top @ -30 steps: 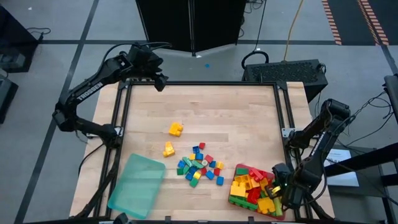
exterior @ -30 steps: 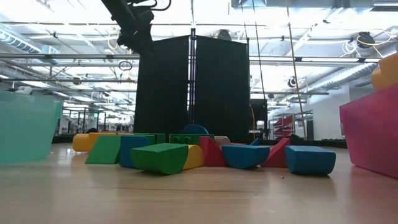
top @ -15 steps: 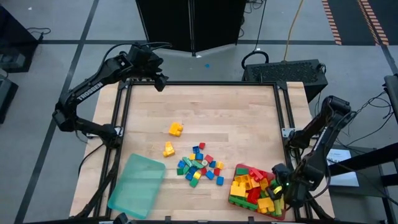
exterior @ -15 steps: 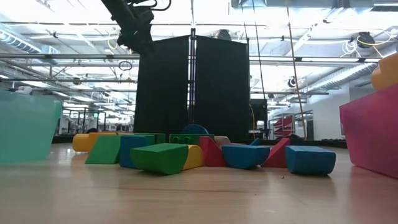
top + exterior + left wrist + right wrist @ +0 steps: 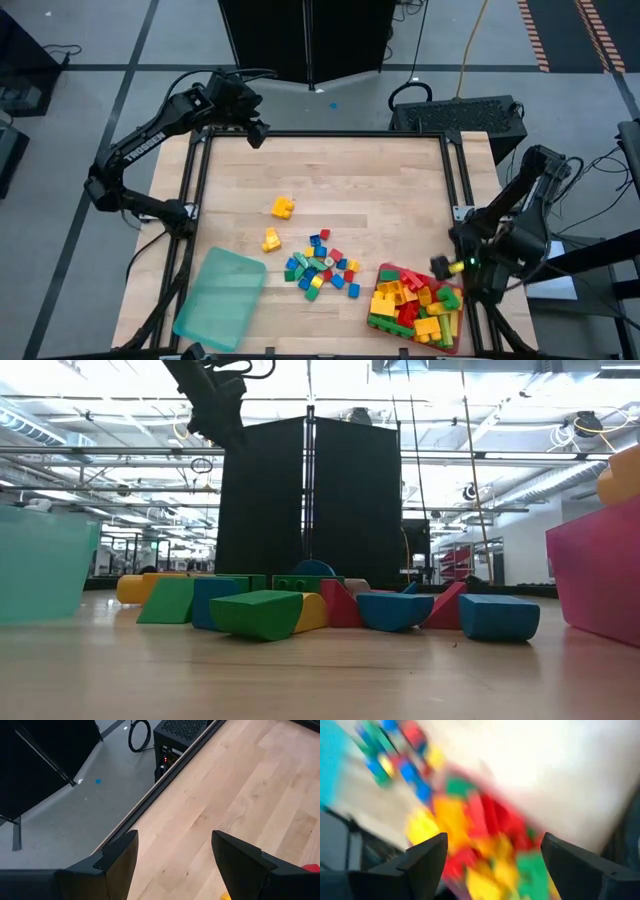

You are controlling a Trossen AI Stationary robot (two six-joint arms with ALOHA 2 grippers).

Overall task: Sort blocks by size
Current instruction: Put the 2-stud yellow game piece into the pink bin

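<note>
The blocks (image 5: 320,265) lie in three groups on the wooden table (image 5: 350,185). I take the red tray (image 5: 378,322) at the near right corner of the table as the landmark. This tray is heaped with larger bricks (image 5: 412,305) in yellow, red and green. Just beside the tray, toward the middle of the table, there is a loose cluster of small blocks in blue, green, red and yellow; in the low view the same blocks (image 5: 330,605) stand in a row. Farther from the tray, past this cluster, sit two yellow pieces apart from each other: one yellow block (image 5: 271,240) near the cluster and another yellow block (image 5: 283,207) more toward the table's middle. The translucent teal tray (image 5: 220,297) lies well apart from the red tray, at the near left side, and holds nothing.

The right gripper (image 5: 447,266) hangs over the far right edge of the red tray, its fingers spread wide with nothing between them; in its wrist view the red tray's heap shows blurred between the two fingers (image 5: 427,860).

The left gripper (image 5: 255,133) waits far from the red tray, at the opposite far left corner of the table, with its fingers (image 5: 122,860) wide apart and empty over bare wood.
</note>
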